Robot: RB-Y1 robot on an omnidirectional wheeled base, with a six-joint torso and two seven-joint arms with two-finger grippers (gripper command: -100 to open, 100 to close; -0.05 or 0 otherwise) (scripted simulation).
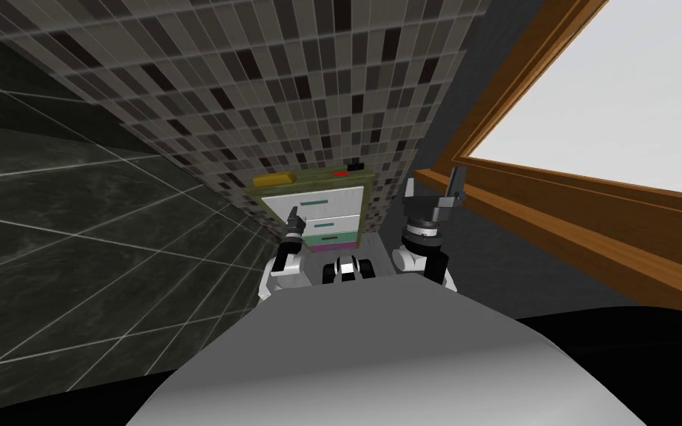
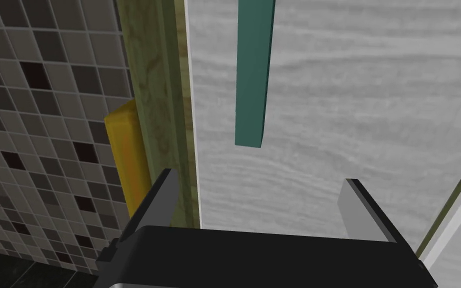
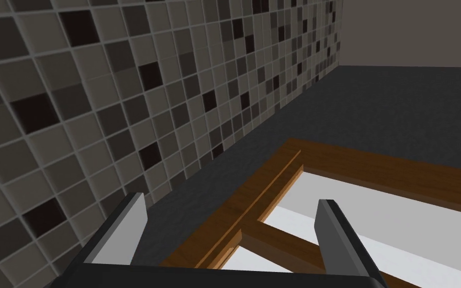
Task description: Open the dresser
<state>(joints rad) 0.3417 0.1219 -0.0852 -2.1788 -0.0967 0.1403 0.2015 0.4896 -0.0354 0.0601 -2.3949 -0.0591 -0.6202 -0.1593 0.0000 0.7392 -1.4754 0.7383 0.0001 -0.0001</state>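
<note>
The dresser [image 1: 316, 210] stands against the tiled wall, with an olive frame, pale grey drawer fronts and teal bar handles. My left gripper [image 1: 294, 216] is at the top drawer's left side. In the left wrist view that gripper [image 2: 259, 202] is open, close to the top drawer front [image 2: 354, 115], and the end of its teal handle [image 2: 252, 70] lies just beyond the fingers, nothing between them. One finger [image 2: 160, 196] sits over the dresser's olive frame edge [image 2: 157, 100]. My right gripper [image 1: 453, 185] is raised to the right of the dresser, open [image 3: 229, 225] and empty.
A yellow block [image 1: 273, 179] and a small red and black item [image 1: 347, 171] lie on the dresser top. A wooden window frame [image 1: 554, 207] runs along the right. A dark tiled wall rises to the left. A purple strip [image 1: 331, 248] shows at the dresser's foot.
</note>
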